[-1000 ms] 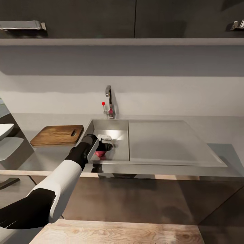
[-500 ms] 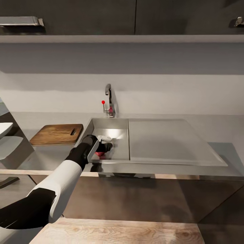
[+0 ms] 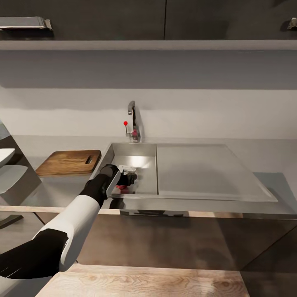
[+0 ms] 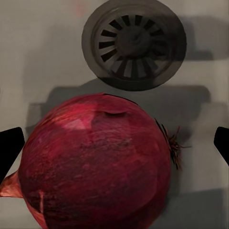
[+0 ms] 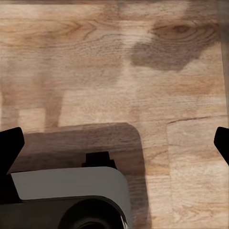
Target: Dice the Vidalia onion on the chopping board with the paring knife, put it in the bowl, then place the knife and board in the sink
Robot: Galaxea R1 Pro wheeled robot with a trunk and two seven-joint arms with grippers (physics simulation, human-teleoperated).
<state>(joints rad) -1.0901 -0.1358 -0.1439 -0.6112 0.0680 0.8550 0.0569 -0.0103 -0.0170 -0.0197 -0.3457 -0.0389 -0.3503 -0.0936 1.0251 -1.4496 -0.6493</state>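
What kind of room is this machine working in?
A kitchen, by the look of it: a steel sink with a tall faucet, a wooden chopping board on the grey countertop, and dark cabinets overhead.

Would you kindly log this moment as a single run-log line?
stage: reach for onion | left gripper: open, fingertips either side of Vidalia onion | onion: in sink beside drain | chopping board: on countertop
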